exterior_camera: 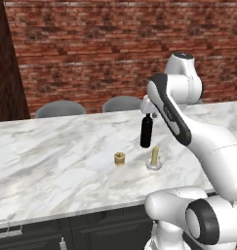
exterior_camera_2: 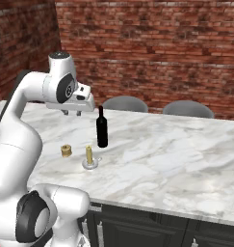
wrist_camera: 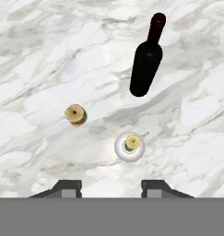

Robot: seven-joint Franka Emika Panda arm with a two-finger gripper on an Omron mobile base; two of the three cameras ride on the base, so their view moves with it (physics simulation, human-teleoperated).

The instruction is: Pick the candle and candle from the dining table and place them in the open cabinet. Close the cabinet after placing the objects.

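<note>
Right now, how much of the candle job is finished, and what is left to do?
Nothing looks done yet. The squat candle and the stick candle both stand on the marble dining table, beside the black bottle. The end effector hovers above them, holding nothing. Left: grasp each candle, carry both to the cabinet, then close it.

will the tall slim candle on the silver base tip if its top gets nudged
Probably yes: the tall candle is a slim stick standing upright on a small round base, so a push near its top could topple it. Once down, it may roll in an arc. The black bottle stands close behind.
</note>
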